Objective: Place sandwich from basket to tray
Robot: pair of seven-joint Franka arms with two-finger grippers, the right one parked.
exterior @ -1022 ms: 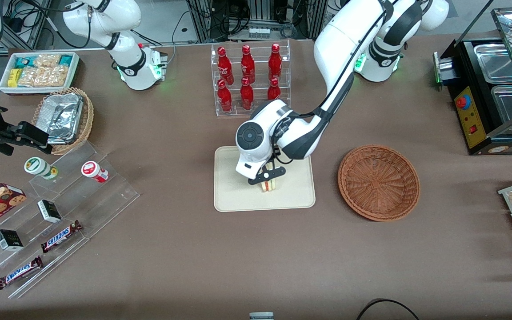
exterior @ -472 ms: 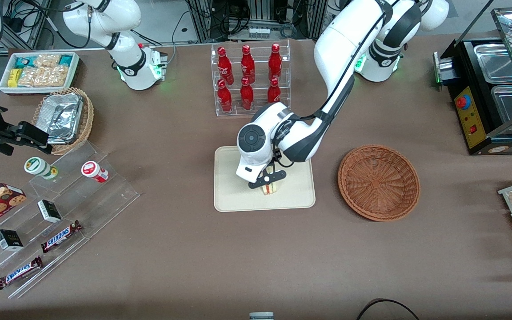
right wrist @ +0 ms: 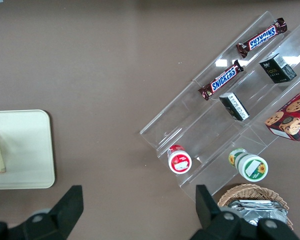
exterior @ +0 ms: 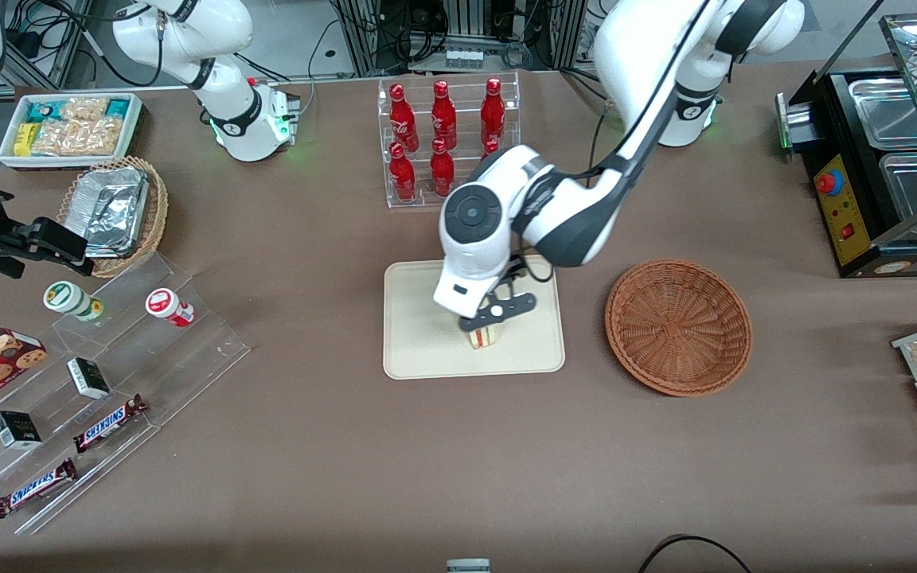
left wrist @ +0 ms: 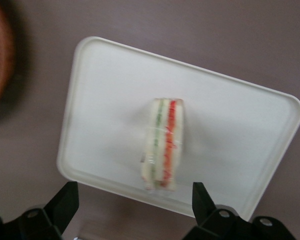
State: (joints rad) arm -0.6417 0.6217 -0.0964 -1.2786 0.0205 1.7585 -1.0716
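Since half a second earlier, my working arm's wrist had lifted and swung away from the front camera, toward the rack of red bottles [exterior: 444, 143], while the small triangular sandwich of pale bread with red and green filling stripes [exterior: 484, 336] had stayed put.

Reading the front view from one side to the other, I saw the flat cream rectangular tray with rounded corners [exterior: 419, 350] first. The sandwich stood on it on edge, near the tray's middle. The two-finger gripper [exterior: 497, 313] hung well above the sandwich, partly overlapping it in that view. Next came the round reddish-brown woven wicker basket [exterior: 678, 326], near the tray and with nothing in it.

In the left wrist view the sandwich [left wrist: 163, 145] stood alone on the tray [left wrist: 230, 120]. The gripper [left wrist: 135, 207] was spread wide, both fingertips [left wrist: 65, 202] well apart from the bread and holding nothing.

I judged the placement done: the sandwich was released on the tray, the basket cleared, and only the arm's retreat remained.
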